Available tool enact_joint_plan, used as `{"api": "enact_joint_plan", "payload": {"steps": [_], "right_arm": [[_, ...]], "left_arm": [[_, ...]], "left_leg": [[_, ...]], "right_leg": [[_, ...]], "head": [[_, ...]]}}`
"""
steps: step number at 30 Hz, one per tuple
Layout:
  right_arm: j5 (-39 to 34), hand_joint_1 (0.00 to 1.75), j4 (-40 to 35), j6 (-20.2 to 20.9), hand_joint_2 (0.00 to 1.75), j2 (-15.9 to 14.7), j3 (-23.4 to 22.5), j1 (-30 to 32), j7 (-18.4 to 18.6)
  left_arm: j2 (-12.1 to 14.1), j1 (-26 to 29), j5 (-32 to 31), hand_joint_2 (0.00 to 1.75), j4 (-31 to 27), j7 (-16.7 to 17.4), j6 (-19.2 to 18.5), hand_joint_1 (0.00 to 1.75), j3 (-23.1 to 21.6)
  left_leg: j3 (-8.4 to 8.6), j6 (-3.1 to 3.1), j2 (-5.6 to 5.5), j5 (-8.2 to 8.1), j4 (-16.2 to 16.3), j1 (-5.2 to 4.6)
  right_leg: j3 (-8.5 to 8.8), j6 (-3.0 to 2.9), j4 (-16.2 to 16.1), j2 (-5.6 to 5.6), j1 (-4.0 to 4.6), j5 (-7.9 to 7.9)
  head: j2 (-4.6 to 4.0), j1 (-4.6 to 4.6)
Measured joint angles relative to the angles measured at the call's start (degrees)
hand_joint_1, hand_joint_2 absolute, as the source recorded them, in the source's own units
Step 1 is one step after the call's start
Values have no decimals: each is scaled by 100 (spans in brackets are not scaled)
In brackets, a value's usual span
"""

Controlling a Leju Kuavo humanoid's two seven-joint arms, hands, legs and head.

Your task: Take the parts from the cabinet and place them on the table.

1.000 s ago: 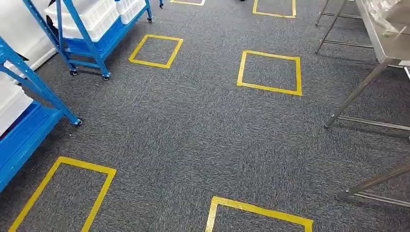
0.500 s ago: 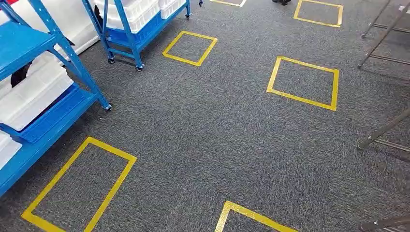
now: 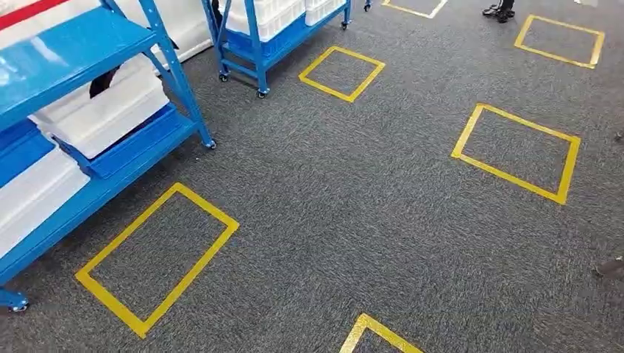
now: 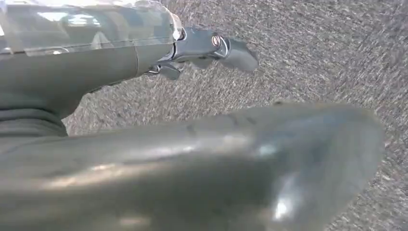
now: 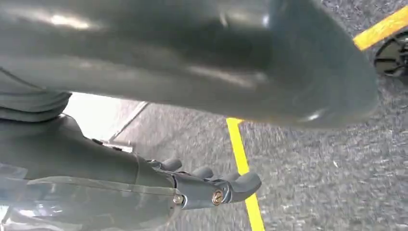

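Observation:
A blue cabinet [image 3: 81,45] stands at the left of the head view, with white bins [image 3: 110,110] on its lower shelves. What lies in the bins cannot be seen. My left hand [image 4: 86,72] hangs over the grey carpet, fingers [image 4: 211,45] stretched out, holding nothing. My right hand [image 5: 96,163] also hangs low over the carpet, fingers [image 5: 216,190] extended and apart from the thumb, holding nothing.
A second blue wheeled rack [image 3: 257,37] with white bins stands farther back. Yellow tape squares [image 3: 158,257] mark the carpet. A person's shoes [image 3: 500,10] show at the far top right. A table leg's foot [image 3: 609,267] sits at the right edge.
The camera has turned left: the whole scene slid right, the near blue cabinet came further into view and the steel table left the picture.

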Motion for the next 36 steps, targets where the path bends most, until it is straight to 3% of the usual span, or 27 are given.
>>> {"api": "enact_joint_plan", "payload": {"steps": [1,2,3,4,5,6,7,9,10,11,12,15,16,17,18,19,21,22,23,25,26,27,31,32,33,34,36], "right_arm": [[4,0,-9,4,0,-4,-2,-19,0],[15,0,-9,15,0,-22,-4,-10,9],[20,0,-9,22,0,-22,-6,20,9],[22,0,-9,26,0,-22,-6,29,9],[24,0,-9,33,0,-24,-6,30,9],[24,0,-7,33,0,-24,-6,37,9],[24,0,-7,33,0,-24,-6,38,9],[26,0,-7,33,0,-28,-9,41,9],[28,0,-7,33,0,-33,-9,40,9],[28,0,-7,33,0,-33,-9,52,9],[28,0,-2,31,0,-33,-13,52,9],[22,0,-4,28,0,-33,-28,21,-2],[17,0,-4,28,0,-26,-30,4,0],[18,0,-4,28,0,-17,-30,0,0],[18,0,-4,26,0,-17,-33,23,2],[15,0,-2,24,0,-17,-35,50,4],[11,0,-2,24,0,-17,-39,74,11],[9,0,-2,26,0,-17,-39,73,11],[4,0,-2,26,0,-17,-41,71,11],[-2,0,-2,26,0,-15,-41,59,11],[-9,0,-2,26,0,-9,-41,61,11],[-20,0,-2,33,0,11,-44,72,11],[-39,0,-4,39,0,15,-48,20,9],[-39,0,-4,42,0,13,-48,23,17],[-39,0,-4,42,0,4,-50,43,20],[-39,0,-4,50,0,7,-50,50,22],[-39,0,-2,70,0,2,-52,68,28]], "left_arm": [[-4,6,2,0,0,2,0,0,-2],[-11,-1,7,0,0,-4,0,0,-2],[-11,-13,9,0,0,0,0,0,-2],[-7,-29,9,0,0,0,0,0,-2],[-4,-30,9,0,0,0,0,0,-2],[-4,-25,9,0,0,0,0,0,-2],[-4,-15,9,0,0,0,0,0,-2],[-4,-9,9,0,0,-9,-2,0,-2],[-7,-12,9,0,0,-20,-2,0,-2],[-7,-11,11,0,0,-31,-2,0,-2],[0,-22,15,0,0,-35,-2,0,-2],[0,-5,20,0,0,-46,-2,0,-2],[6,9,24,0,0,-46,-2,0,-2],[15,14,24,0,0,-46,-2,0,-2],[13,9,24,0,0,-44,-4,0,-4],[15,-9,20,0,0,-44,-15,0,-4],[15,-20,9,0,0,-41,-33,0,-7],[15,-10,7,0,0,-39,-39,0,-7],[15,-2,7,0,0,-35,-44,0,-11],[20,2,2,0,0,-35,-50,0,-11],[31,-5,-2,0,0,-33,-52,0,-13],[46,-25,-2,0,0,-33,-59,0,-13],[63,-18,22,0,0,-35,-124,0,-11],[61,-6,35,0,0,-35,-142,0,-11],[52,-15,61,0,0,-44,-162,0,-11],[52,-22,94,0,0,-46,-179,0,-9],[55,-30,138,0,0,-52,-216,0,-2]], "left_leg": [[87,54,-72,78,-109,91],[92,74,-114,99,-143,79],[77,112,-168,120,-140,90],[61,118,-239,126,-139,90],[53,120,-304,128,-137,86],[45,118,-385,129,-126,83],[44,115,-469,128,-106,86],[45,81,-633,105,-57,106],[47,46,-724,82,-14,119],[12,3,-781,55,30,129],[-35,-44,-828,32,98,96],[-91,-144,-970,74,52,132],[-100,-181,-1035,66,69,137],[-131,-191,-776,-18,180,130],[-264,-207,-530,-206,449,118],[-479,-228,-394,-451,895,128],[-883,-247,-303,-790,1756,139],[-946,-246,-290,-783,1902,138],[-863,-227,-285,-633,1751,137],[-379,-146,-194,-154,831,109],[-107,-61,65,41,328,51],[-14,33,422,-42,94,-43],[-36,108,90,51,-5,-61],[43,123,23,125,-96,23],[47,148,-50,148,-120,30],[27,158,-115,160,-118,42],[8,161,-273,162,-109,42]], "right_leg": [[4,44,40,19,6,-45],[-25,69,167,334,-17,-151],[-171,72,475,563,-28,-374],[-398,82,961,681,-42,-634],[-608,96,1394,715,-60,-813],[-770,110,1716,724,-67,-885],[-807,121,1759,724,-70,-805],[-549,136,1143,750,-94,-336],[-289,142,561,841,-122,-24],[-133,145,183,1150,-165,28],[-133,136,140,1198,-124,-8],[-155,33,167,1027,-94,7],[-151,-24,124,946,-130,33],[-133,-65,105,865,-124,41],[-134,-99,102,805,-115,37],[-139,-119,102,721,-95,30],[-141,-141,103,556,-59,15],[-136,-146,104,485,-46,9],[-126,-151,104,411,-32,-1],[-83,-151,103,280,-9,-27],[-57,-144,102,225,-7,-40],[-42,-115,108,155,15,-60],[37,-8,51,-123,-1,-69],[43,44,85,45,-13,-127],[-50,60,299,437,-29,-286],[-242,69,680,629,-36,-504],[-702,108,1598,723,-70,-870]], "head": [[0,-2],[0,5],[0,2],[0,2],[0,5],[0,5],[0,2],[0,2],[0,2],[0,5],[0,2],[0,2],[0,2],[0,2],[0,0],[0,0],[0,0],[0,0],[0,0],[0,0],[0,0],[0,0],[0,0],[0,0],[0,0],[0,5],[0,2]]}}
